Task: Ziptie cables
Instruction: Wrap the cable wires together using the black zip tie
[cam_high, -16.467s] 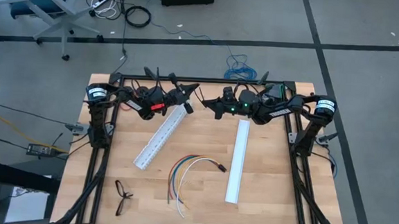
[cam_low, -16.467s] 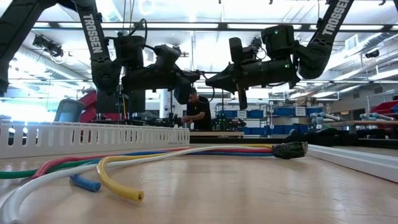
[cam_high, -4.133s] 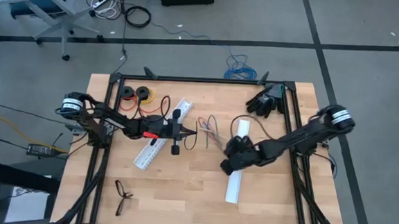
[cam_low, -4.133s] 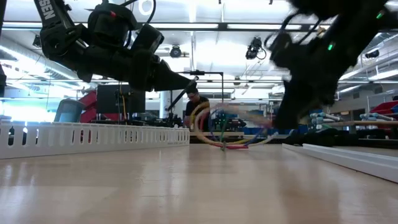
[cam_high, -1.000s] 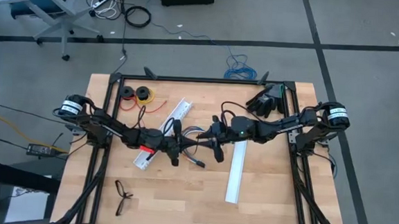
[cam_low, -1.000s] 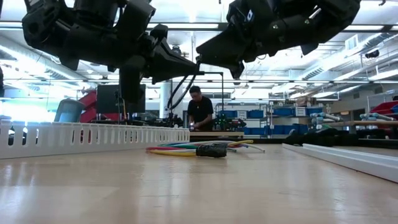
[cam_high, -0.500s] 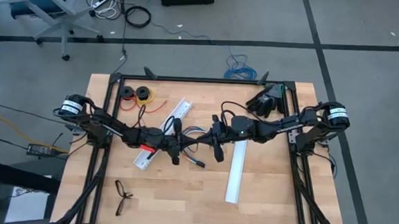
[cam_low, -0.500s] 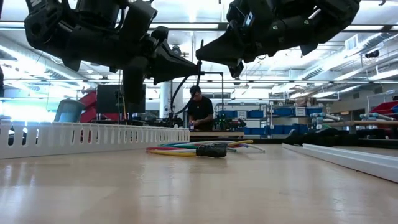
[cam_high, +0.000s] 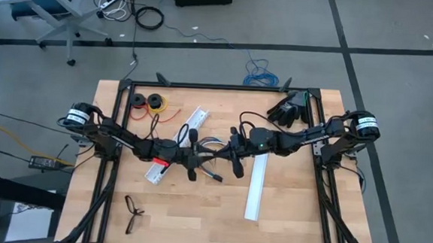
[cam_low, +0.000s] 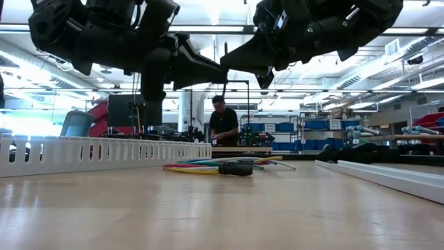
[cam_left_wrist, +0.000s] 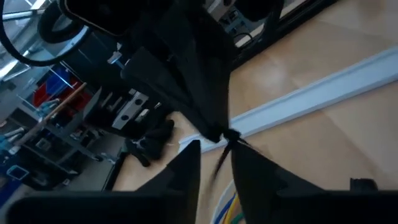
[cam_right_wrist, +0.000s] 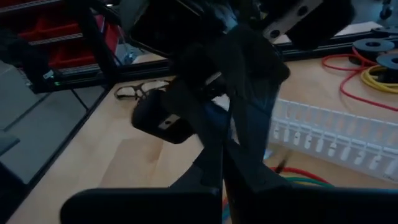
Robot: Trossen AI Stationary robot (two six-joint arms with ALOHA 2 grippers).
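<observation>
R gripper (cam_high: 233, 148) clenched on the ziptie (cam_low: 223, 58), hanging approx upright betw both tips, L gripper (cam_high: 192, 159) just beside w/ fingers slightly parted (strip in the gap), cables (cam_low: 201, 166) flat on the table (cam_low: 277, 215) directly below.

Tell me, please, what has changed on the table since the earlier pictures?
Both arms swung from the table's back edge to its middle, where the left claw and right claw now meet above the bundle of thin coloured cables, itself moved from the front towards the middle. The two long white plastic rails and the black-framed glasses stayed put.
</observation>
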